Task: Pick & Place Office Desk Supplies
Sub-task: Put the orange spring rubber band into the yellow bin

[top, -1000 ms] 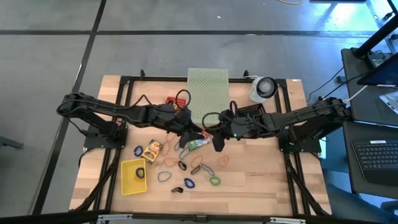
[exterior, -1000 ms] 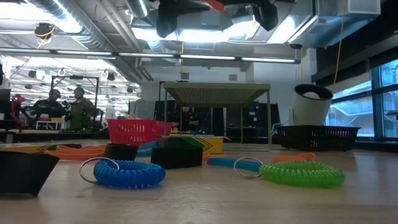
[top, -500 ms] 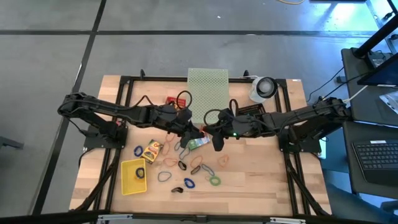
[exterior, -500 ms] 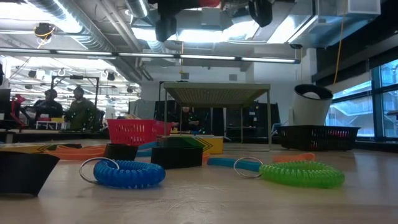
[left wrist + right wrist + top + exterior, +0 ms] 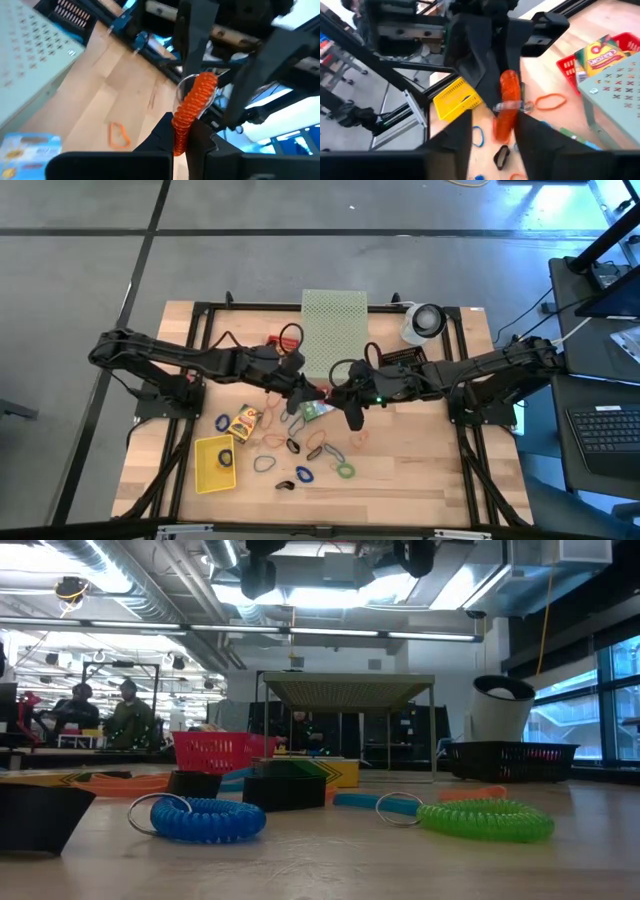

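Above the table's middle my two grippers meet tip to tip, with an orange coil band (image 5: 194, 102) carrying a metal ring (image 5: 512, 106) between them. My left gripper (image 5: 182, 142) (image 5: 308, 392) is shut on the coil. My right gripper (image 5: 495, 135) (image 5: 338, 394) is open, its fingers (image 5: 196, 45) standing on either side of the coil's other end; whether they touch it, I cannot tell. Below, on the wood, lie loose loops: blue (image 5: 205, 818), green (image 5: 485, 818), orange (image 5: 358, 437). A yellow-and-green card box (image 5: 244, 421) also lies there. My left gripper pinches one end of the orange coil (image 5: 179, 140) between its two fingers. The fingers come nearly level from the table's left. The coil sticks out past the fingertips toward my right gripper, lifted clear of the table.
The pale green perforated box (image 5: 334, 330) stands at the far middle, with a red basket (image 5: 280, 340) to its left and a black basket (image 5: 400, 358) and a white round object (image 5: 424, 321) to its right. A yellow tray (image 5: 215, 463) sits near left.
Both grippers have stayed together above the table's middle. My right gripper has turned a little at the wrist. The orange coil, seen before at the low view's top edge, no longer shows there.
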`<action>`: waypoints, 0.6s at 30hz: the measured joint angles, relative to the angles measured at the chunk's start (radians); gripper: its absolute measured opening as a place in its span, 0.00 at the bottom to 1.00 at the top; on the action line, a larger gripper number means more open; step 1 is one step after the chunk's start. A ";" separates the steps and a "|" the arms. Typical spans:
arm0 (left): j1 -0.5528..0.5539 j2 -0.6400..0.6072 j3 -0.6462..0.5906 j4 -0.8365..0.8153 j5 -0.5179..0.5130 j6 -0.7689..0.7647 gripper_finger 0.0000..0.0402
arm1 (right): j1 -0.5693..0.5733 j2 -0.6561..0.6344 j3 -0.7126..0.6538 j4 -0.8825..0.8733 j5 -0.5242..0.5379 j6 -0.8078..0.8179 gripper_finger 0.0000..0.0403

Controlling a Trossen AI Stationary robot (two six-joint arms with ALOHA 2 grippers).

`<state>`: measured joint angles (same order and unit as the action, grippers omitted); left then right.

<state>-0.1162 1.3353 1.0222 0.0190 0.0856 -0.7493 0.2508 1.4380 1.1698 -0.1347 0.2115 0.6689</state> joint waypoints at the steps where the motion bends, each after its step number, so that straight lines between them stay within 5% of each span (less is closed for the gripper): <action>1: -0.001 -0.005 0.000 -0.015 -0.001 -0.001 0.03 | -0.003 0.000 0.000 0.005 0.000 0.008 0.41; 8: -0.034 -0.097 0.000 -0.219 0.007 -0.033 0.03 | -0.012 -0.004 0.000 0.090 0.012 0.056 0.54; 18: -0.248 -0.284 0.007 -0.623 0.104 -0.277 0.03 | -0.012 -0.093 0.000 0.088 -0.008 -0.013 0.48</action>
<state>-0.3638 1.0509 1.0288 -0.6037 0.1892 -1.0266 0.2390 1.3452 1.1698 -0.0463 0.2038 0.6558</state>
